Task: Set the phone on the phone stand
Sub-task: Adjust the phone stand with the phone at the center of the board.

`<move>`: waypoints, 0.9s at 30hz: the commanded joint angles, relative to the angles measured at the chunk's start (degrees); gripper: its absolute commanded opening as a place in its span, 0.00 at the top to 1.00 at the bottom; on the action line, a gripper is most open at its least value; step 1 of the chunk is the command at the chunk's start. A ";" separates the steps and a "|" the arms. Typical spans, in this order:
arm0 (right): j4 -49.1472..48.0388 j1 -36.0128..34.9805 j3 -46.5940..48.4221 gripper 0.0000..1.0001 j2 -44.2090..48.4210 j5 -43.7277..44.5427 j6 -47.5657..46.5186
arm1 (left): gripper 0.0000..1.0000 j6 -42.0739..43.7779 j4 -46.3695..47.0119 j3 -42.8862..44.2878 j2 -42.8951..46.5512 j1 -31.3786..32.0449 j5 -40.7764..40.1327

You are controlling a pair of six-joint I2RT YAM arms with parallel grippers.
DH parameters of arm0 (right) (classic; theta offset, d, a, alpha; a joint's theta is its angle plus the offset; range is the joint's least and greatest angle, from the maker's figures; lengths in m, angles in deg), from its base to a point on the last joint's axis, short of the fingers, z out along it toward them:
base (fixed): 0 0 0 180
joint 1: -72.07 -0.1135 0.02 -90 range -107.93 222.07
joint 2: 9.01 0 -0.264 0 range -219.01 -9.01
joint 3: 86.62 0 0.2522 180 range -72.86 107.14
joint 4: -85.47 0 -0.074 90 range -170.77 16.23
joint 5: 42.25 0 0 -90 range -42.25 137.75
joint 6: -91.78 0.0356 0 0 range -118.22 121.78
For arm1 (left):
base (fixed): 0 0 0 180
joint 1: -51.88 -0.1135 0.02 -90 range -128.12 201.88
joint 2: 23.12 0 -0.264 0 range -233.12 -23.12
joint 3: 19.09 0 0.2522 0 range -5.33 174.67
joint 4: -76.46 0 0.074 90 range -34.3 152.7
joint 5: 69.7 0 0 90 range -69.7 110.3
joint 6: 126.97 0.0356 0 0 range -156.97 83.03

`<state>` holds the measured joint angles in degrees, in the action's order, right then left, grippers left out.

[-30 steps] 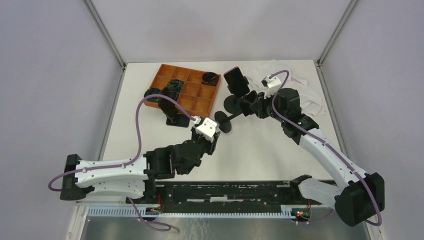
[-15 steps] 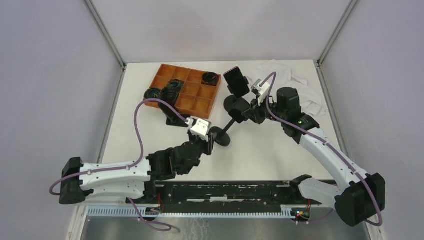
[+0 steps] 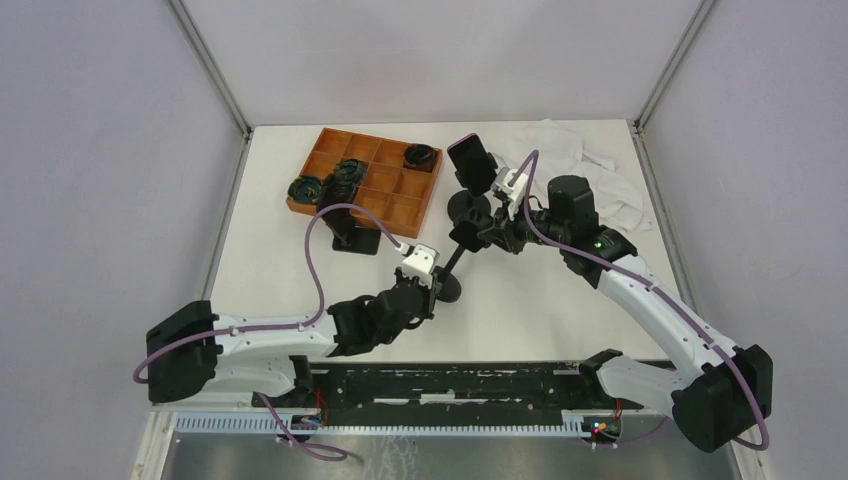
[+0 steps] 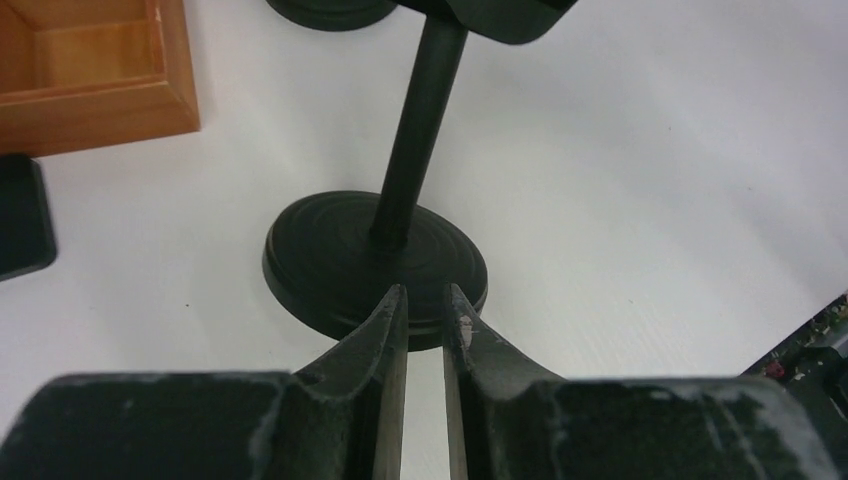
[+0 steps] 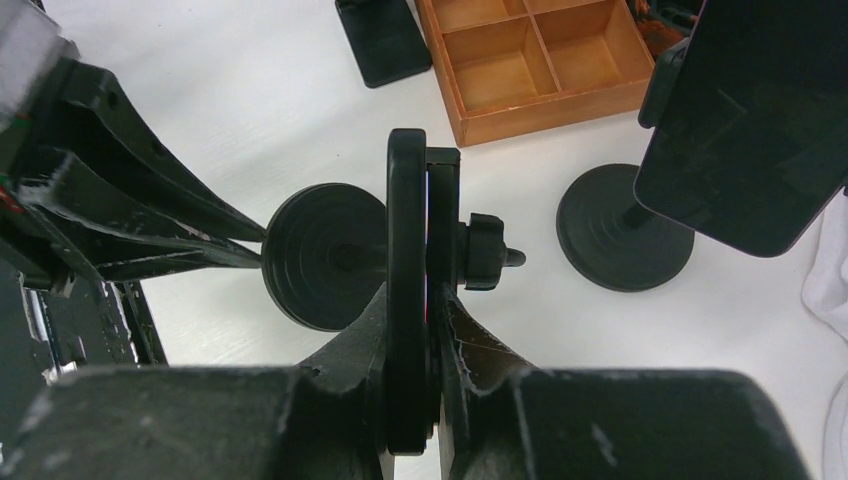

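A black phone stand stands mid-table, with a round base, a thin pole and a roughly rectangular head plate. My right gripper is shut on that head plate, seen edge-on with its knob. My left gripper has its jaws almost together with nothing between them, tips at the near rim of the base. The dark phone sits tilted in the holder of a second stand just behind. The phone also shows in the right wrist view.
An orange compartment tray lies at the back left, with black round parts in and beside it. A small black block stand sits in front of the tray. A crumpled white cloth lies at the back right.
My left gripper has moved down to the stand's base. My right gripper has shifted the stand's head a little left, and the pole stands more upright.
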<state>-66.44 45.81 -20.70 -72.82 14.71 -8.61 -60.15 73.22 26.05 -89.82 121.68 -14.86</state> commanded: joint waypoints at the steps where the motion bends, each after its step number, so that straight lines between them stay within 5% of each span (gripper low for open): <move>1: -4.41 -0.66 2.82 1.00 0.97 -2.76 -1.92 | 0.76 -3.26 6.02 -0.84 -2.84 -0.62 3.59; 27: 4.39 -2.75 10.06 1.00 -0.83 -6.36 -5.64 | 0.88 -8.14 7.93 -10.22 -10.72 -1.47 7.74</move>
<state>-58.18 42.64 -15.61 -74.13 10.01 -14.80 -65.66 86.60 18.75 -98.21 120.56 -7.95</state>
